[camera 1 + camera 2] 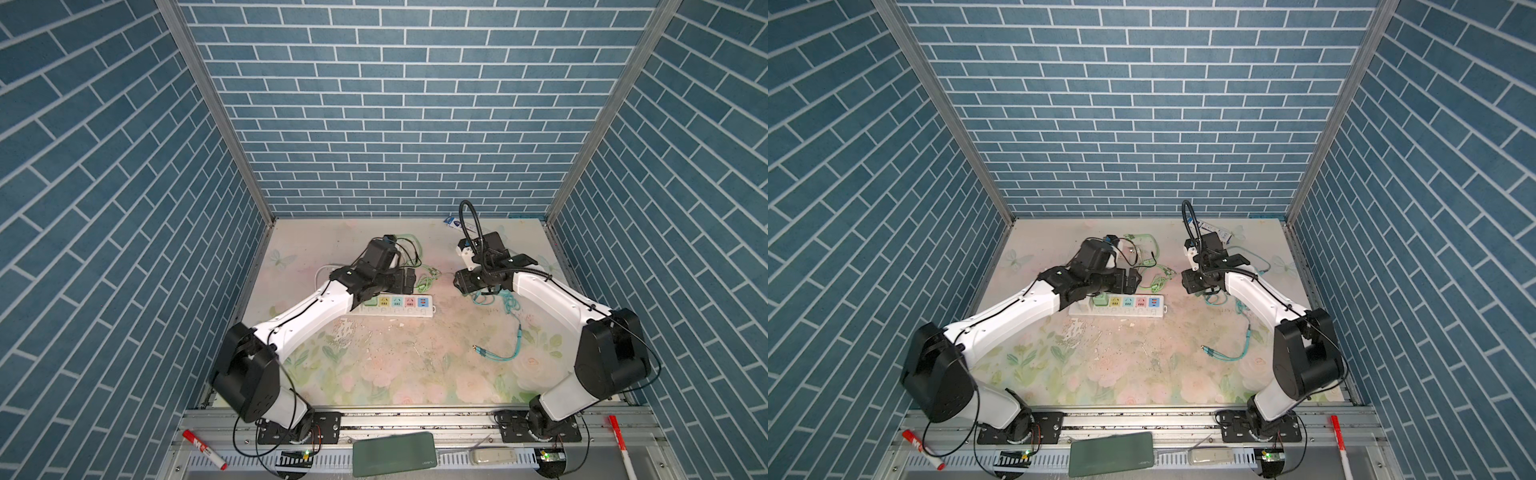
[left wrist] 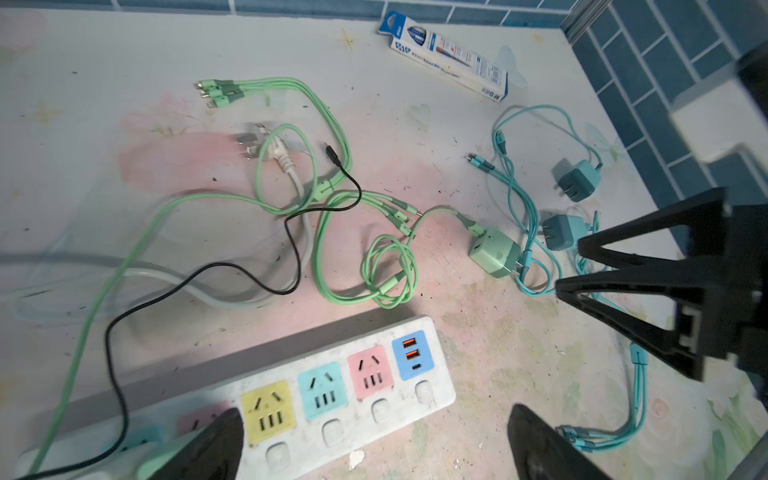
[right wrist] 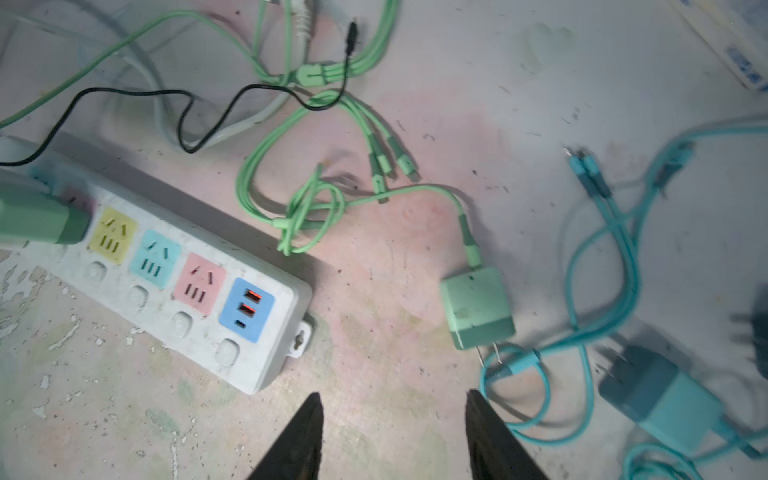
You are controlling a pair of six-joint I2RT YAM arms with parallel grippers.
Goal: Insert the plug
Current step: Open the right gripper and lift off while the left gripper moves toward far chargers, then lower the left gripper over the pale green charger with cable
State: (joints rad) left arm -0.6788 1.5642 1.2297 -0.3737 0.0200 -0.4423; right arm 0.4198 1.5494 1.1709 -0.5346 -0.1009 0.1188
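The left fingers [image 2: 216, 449] stand wide apart and empty above the power strip [image 2: 440, 395]. The green plug [image 2: 162, 465] sits in the strip's socket next to the yellow one, just outside their gap and beside one finger; whether it touches is unclear. The right fingers [image 3: 303, 440] are also apart, holding nothing, over bare counter [image 3: 374, 291]. A loose green charger [image 3: 476, 307] lies ahead of them, clear of both tips.
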